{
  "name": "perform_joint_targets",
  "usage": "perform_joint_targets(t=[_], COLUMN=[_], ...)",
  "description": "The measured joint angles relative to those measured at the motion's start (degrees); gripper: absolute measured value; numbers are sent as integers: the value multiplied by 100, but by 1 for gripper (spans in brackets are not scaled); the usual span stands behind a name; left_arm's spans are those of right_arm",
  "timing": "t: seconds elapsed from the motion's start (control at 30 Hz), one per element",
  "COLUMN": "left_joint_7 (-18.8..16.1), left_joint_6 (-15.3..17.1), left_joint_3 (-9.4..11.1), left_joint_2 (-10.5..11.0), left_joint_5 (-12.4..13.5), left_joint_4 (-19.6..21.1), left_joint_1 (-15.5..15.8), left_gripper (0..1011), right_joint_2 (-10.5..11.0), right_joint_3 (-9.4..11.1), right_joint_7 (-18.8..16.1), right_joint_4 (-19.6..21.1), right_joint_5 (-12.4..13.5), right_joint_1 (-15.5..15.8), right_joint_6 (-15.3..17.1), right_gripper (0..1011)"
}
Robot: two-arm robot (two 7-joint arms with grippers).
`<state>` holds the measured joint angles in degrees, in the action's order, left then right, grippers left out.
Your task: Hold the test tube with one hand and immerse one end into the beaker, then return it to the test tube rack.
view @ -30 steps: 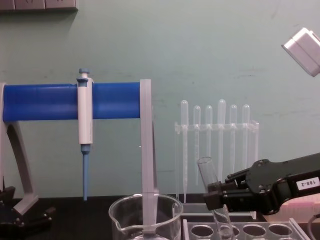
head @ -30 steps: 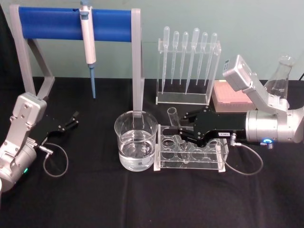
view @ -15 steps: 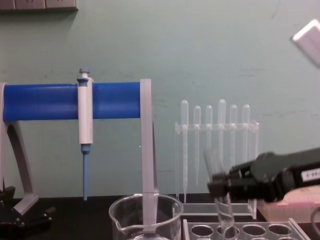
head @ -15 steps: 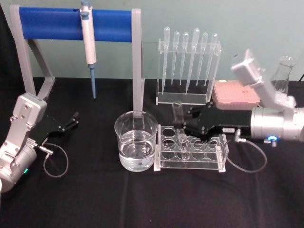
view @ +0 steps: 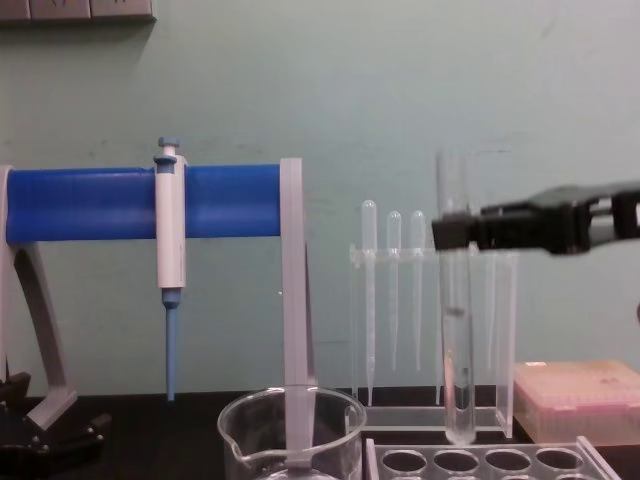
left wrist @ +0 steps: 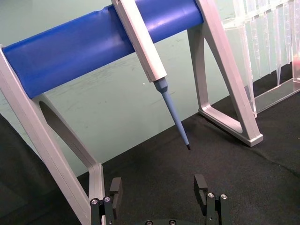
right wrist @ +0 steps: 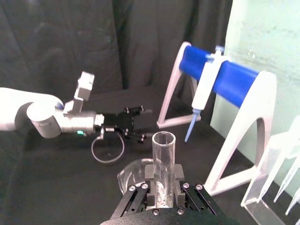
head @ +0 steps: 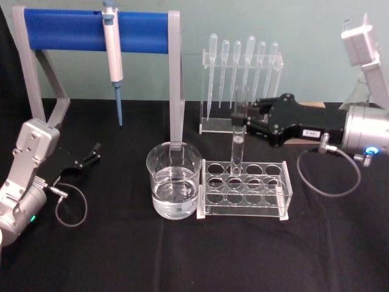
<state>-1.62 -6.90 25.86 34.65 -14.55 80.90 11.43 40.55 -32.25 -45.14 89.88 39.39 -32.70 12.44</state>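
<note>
While the right gripper (head: 239,117), black and blocky on a smooth silver cylindrical wrist, is clamped on the upper part of the test tube (head: 236,155), the tube hangs upright, right of centre in the head view. It is a long clear glass tube with an open rim and a round bottom. This bottom is just over a back hole of the test tube rack (head: 246,193), a clear plastic frame with round holes; I cannot tell if they touch. Just left of the rack stands the beaker (head: 152,176), a wide glass cylinder partly filled with clear liquid. At the left edge the left gripper (head: 91,155) rests low over the black cloth (head: 121,255), its fingers spread apart and holding nothing.
</note>
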Motion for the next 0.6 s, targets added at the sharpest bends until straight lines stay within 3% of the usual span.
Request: perform_joint_targets(t=[0.33, 0.6], left_joint_7=[0, 0], left_joint_6=[0, 0], left_joint_3=[0, 0], left_joint_2=[0, 0], left_joint_5=[0, 0], left_joint_4=[0, 0], left_joint_1=[0, 0], left_gripper=[1000, 1000], right_joint_2=[139, 165], right_joint_3=[76, 55], right_joint_7=[110, 144], right_joint_4=[196, 203], right_joint_5=[301, 345], right_joint_1=[-116, -142], right_joint_6=[53, 46], right_gripper=[233, 233])
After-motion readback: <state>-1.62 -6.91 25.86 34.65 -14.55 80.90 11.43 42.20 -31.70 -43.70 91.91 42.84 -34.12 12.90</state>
